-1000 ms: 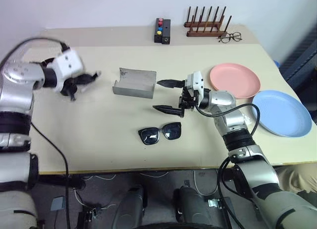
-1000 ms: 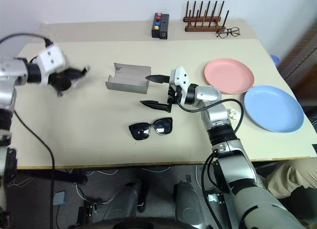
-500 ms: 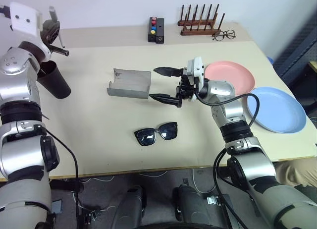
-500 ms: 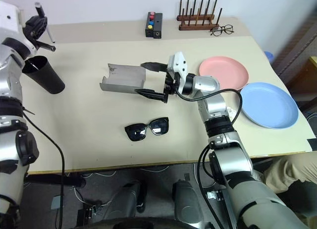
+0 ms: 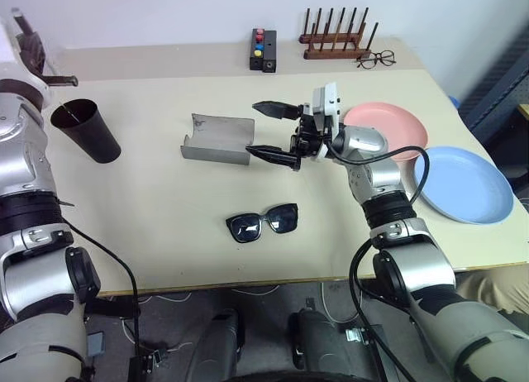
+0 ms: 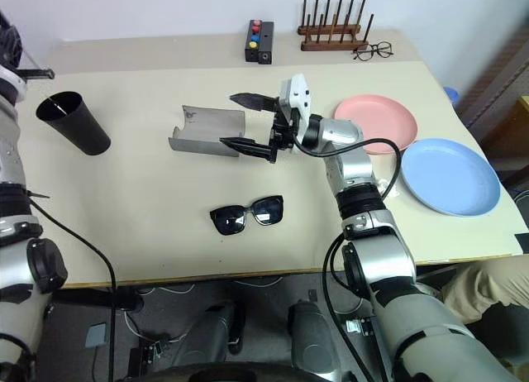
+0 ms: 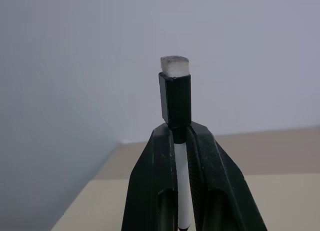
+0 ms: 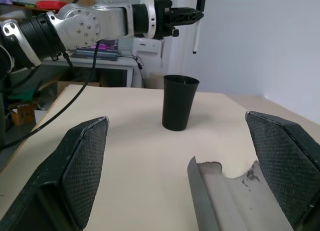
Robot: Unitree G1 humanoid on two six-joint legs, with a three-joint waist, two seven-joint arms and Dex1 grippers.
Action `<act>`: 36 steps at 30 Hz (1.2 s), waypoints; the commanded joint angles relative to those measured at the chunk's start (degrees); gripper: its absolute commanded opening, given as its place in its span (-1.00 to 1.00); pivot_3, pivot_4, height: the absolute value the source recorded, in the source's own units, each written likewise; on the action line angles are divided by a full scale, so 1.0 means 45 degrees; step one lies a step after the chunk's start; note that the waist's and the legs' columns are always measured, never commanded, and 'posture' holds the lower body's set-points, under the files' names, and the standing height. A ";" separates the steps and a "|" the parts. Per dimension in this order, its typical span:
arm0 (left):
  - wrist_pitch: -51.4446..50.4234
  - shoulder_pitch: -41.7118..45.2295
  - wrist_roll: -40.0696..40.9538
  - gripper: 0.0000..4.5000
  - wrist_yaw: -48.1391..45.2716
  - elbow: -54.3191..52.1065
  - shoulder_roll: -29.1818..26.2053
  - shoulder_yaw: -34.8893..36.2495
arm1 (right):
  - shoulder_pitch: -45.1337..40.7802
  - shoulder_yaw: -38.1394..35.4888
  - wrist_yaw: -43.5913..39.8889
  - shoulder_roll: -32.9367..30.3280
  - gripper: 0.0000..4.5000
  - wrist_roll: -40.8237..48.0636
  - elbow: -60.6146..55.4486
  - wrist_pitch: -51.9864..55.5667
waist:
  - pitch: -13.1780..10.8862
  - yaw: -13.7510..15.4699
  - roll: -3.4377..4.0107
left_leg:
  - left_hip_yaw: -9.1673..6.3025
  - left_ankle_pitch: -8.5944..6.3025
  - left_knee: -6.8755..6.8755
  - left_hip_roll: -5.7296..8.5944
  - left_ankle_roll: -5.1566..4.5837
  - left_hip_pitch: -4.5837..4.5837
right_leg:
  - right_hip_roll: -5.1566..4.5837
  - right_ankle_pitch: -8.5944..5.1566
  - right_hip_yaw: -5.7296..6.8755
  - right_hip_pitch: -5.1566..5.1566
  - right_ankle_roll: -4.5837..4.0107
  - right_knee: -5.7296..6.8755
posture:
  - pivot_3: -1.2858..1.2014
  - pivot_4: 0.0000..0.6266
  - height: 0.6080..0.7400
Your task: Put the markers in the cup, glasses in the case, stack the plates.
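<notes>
The table (image 5: 149, 208) carries the blue plate (image 5: 463, 186) at three o'clock, beside the pink plate (image 5: 388, 130). The open case (image 5: 219, 138) lies centrally, sunglasses (image 5: 263, 222) at six. The right gripper (image 5: 277, 134) gapes beside the case, likely to steady it. The left gripper (image 8: 192, 13) pinches a white marker (image 8: 197, 26) upright above the cup (image 8: 180, 102) at nine, apparently ready to drop it in.

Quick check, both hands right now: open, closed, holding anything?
Left hand: closed on the white marker, above the cup.
Right hand: open, empty, beside the case.
</notes>
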State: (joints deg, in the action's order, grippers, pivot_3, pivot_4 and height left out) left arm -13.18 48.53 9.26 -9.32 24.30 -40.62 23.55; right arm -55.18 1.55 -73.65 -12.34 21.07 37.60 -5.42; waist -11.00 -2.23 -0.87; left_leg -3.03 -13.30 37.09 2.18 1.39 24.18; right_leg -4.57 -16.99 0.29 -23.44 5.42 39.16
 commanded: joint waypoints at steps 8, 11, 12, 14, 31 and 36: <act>-0.1188 -0.1027 0.0115 -0.89 0.0958 -0.1582 0.0214 0.0252 | -0.0550 -0.0321 -0.0111 0.0092 1.00 0.0107 0.0206 -0.0371 | 0.0000 0.0036 0.0000 | -0.0001 0.0000 0.0002 0.0001 0.0002 0.0000 | -0.0005 0.0001 -0.0001 0.0001 -0.0001 -0.0003 | 0.03 -0.52 1.00; -0.1403 -0.1143 0.0099 -0.89 0.1107 -0.1503 0.0381 0.0188 | -0.0592 -0.0364 -0.0058 0.0074 1.00 0.0102 0.0301 -0.0411 | 0.0000 0.0039 0.0000 | -0.0002 0.0000 0.0000 0.0001 0.0003 0.0000 | -0.0003 0.0000 0.0000 0.0000 -0.0001 -0.0003 | 0.03 -0.52 1.00; -0.1412 -0.1176 0.0084 -0.89 0.1165 -0.1427 0.0463 0.0166 | -0.0606 -0.0393 -0.0043 0.0048 1.00 0.0108 0.0351 -0.0431 | 0.0000 0.0039 0.0000 | -0.0001 0.0000 0.0000 0.0001 0.0003 0.0000 | -0.0003 0.0001 0.0000 0.0000 -0.0001 -0.0004 | 0.03 -0.52 1.00; -0.1415 -0.1195 0.0069 -0.89 0.1213 -0.1368 0.0552 0.0139 | -0.0631 -0.0425 -0.0031 0.0017 1.00 0.0113 0.0427 -0.0468 | 0.0000 0.0033 0.0000 | -0.0001 0.0000 0.0000 0.0002 0.0003 0.0000 | -0.0005 0.0000 0.0000 0.0000 -0.0001 -0.0004 | 0.03 -0.52 1.00; -0.1485 -0.1466 -0.0007 -0.89 0.1146 -0.1103 0.0818 -0.0014 | -0.0888 -0.0921 0.0104 0.0113 1.00 0.0305 0.0621 -0.0483 | 0.0000 0.0032 0.0000 | -0.0001 0.0002 -0.0002 0.0001 0.0008 0.0000 | -0.0007 0.0001 0.0000 -0.0001 -0.0001 -0.0005 | 0.03 -0.52 1.00; -0.1517 -0.1548 -0.0007 -0.89 0.1173 -0.1142 0.0885 -0.0049 | -0.0939 -0.1132 0.0011 0.0210 1.00 0.0664 0.0448 -0.0202 | 0.0000 0.0045 0.0000 | -0.0001 0.0001 -0.0005 0.0001 0.0008 0.0000 | -0.0009 0.0001 0.0000 -0.0001 -0.0001 -0.0007 | 0.03 -0.52 1.00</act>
State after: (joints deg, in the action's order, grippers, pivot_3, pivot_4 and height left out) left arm -20.09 41.16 9.40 -4.46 20.23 -35.90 23.23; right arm -57.50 -2.28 -73.42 -11.91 22.32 41.16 -6.45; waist -11.00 -2.03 -0.87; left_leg -3.04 -13.29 37.07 2.19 1.42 24.19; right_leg -4.61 -16.99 0.28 -23.44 5.42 39.13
